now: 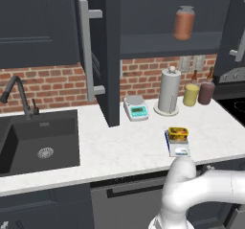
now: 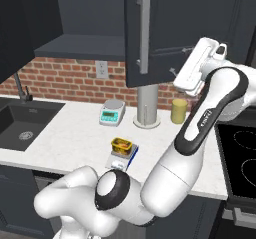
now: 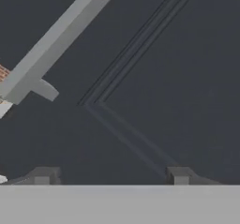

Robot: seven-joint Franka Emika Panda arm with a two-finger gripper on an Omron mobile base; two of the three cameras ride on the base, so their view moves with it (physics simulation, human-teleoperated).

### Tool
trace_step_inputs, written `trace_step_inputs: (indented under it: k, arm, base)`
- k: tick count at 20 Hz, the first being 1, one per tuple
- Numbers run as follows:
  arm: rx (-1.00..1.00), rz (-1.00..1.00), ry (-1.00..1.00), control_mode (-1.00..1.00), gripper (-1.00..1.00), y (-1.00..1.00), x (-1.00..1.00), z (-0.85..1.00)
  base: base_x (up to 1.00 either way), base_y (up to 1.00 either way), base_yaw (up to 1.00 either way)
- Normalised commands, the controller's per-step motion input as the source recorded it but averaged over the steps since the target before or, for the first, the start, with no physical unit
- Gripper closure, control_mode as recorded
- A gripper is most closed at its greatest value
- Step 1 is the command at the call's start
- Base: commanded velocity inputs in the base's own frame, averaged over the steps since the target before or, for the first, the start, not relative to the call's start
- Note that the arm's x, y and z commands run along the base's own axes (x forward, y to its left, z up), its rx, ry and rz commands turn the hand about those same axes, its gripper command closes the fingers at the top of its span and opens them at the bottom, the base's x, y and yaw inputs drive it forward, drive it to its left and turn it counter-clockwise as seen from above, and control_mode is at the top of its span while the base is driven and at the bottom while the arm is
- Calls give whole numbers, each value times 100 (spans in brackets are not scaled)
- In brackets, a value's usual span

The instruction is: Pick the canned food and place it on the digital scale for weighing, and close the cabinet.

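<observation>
canned food [image 1: 178, 133] already sits on the digital scale [image 1: 179, 149], so just shut the cabinet [image 2: 165, 28]: gripper [image 3: 111, 178], fingers spread and empty, should push flat on the door panel, steady.

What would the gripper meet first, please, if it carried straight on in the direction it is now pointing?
Most likely the panelled face of the open cabinet door, beside its silver bar handle. The gripper points at that dark panel with nothing between them, though how far off it lies is hard to judge.
</observation>
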Motion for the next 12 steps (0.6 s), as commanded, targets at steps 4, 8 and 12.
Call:
trace_step_inputs:
  k: [4, 8, 12]
  arm:
    - [-26, -24, 7, -100, -100, 95, 95, 0]
    - [-22, -26, 3, -100, -100, 83, 88, -8]
    - [-17, -25, 0, -100, -100, 79, 99, -25]
  base:
    - [0, 0, 0]
    - [0, 0, 0]
    - [0, 0, 0]
